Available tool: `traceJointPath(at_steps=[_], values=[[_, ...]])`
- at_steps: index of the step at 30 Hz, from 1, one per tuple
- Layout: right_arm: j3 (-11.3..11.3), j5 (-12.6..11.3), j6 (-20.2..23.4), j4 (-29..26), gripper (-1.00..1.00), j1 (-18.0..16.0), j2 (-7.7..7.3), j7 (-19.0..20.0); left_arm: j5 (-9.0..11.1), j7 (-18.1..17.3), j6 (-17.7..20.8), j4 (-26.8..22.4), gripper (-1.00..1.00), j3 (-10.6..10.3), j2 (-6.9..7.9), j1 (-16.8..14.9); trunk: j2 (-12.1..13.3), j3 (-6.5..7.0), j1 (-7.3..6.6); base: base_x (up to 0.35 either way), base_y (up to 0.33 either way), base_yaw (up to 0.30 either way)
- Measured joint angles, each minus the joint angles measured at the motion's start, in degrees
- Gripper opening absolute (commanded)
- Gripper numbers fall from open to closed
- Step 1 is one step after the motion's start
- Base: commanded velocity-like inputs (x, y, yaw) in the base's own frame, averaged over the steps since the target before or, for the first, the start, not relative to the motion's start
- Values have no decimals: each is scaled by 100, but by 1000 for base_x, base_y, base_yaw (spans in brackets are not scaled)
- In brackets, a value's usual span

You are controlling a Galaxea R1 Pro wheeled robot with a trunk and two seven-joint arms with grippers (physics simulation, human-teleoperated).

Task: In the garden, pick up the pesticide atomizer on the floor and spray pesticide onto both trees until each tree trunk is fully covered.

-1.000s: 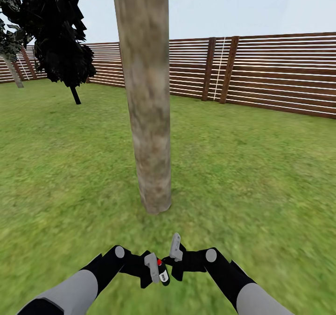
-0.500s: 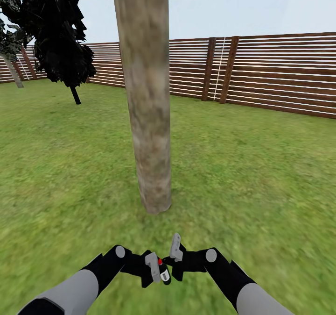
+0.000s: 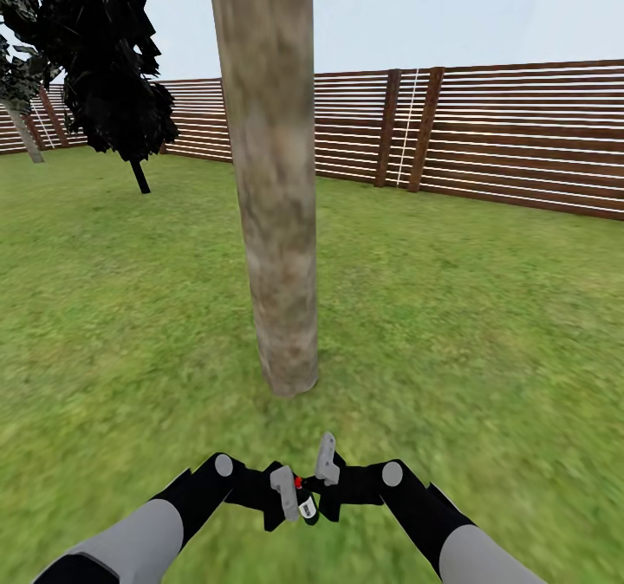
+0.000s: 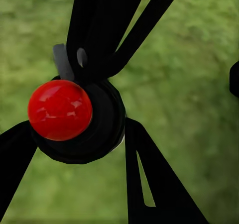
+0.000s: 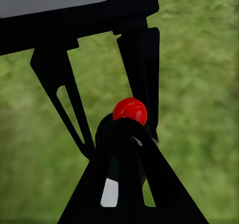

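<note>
Low and near, just before the tree trunk, the left gripper pinches the pesticide atomizer while the right gripper, fingers closed together, meets its red cap, seemingly to press out spray.

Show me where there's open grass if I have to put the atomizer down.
Bare grass lies right of the trunk out to the fence, and left of it toward the dark conifer. It is crowded low at centre: the left gripper and right gripper meet around the atomizer, close before the trunk's foot.
</note>
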Motion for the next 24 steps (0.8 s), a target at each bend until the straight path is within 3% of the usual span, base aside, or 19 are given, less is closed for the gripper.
traceJointPath(at_steps=[24], values=[[-1, 7, 0, 4, -100, 0, -35, 0, -3, -35, -15, -1, -100, -14, -52, 1, 0, 0, 0, 0, 0, 0]])
